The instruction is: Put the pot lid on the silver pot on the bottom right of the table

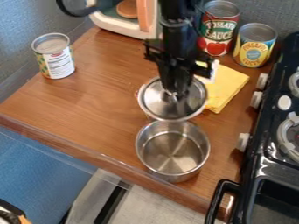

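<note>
The silver pot (173, 153) stands upright on the wooden table (88, 109), just below the middle of the frame, its round mouth facing up. The pot lid (153, 104) is just beyond it, at the middle of the frame, its top facing up and its lower edge close to the pot's far rim in the view. Both have a round outline, so neither shows one long axis. The gripper (177, 94) points down over the middle of the lid; it is pinching the knob, but I cannot tell whether the lid is raised. A bit of something red shows at the lid's left edge.

A yellow cloth (227, 86) lies right of the lid, partly behind the arm. Two cans, one with a red label (217, 33) and one with a yellow label (255, 47), stand upright at the upper right; a third can (53, 59) stands upright at the upper left. A white and orange object (119, 22) is at the top. Along the right edge is a black stove (257, 164), its white knobs facing the table. The arm covers part of the lid.
</note>
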Available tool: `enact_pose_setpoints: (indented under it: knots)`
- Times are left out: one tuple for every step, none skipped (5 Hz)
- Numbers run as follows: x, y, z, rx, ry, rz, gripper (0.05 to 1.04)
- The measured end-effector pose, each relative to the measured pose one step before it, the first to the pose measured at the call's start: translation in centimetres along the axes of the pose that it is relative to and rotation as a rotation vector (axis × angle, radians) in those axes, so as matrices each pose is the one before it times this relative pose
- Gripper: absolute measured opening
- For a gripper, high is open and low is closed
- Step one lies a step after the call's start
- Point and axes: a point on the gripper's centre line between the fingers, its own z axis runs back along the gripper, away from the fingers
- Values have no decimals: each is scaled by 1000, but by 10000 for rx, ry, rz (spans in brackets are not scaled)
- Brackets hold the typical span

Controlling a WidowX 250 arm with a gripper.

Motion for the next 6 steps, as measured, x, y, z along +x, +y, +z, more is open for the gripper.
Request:
enact_pose_setpoints:
  knots:
    - [-1114,-1141,-1025,37,231,-288,276]
    - [-930,-1336,236,82,-95,-427,275]
    - [-1179,-816,296,174,-32,-345,275]
    - [-888,-111,373,122,-128,-145,275]
    - [-1003,-86,-529,71,164,-92,275]
    - [-701,83,-562,108,101,-19,276]
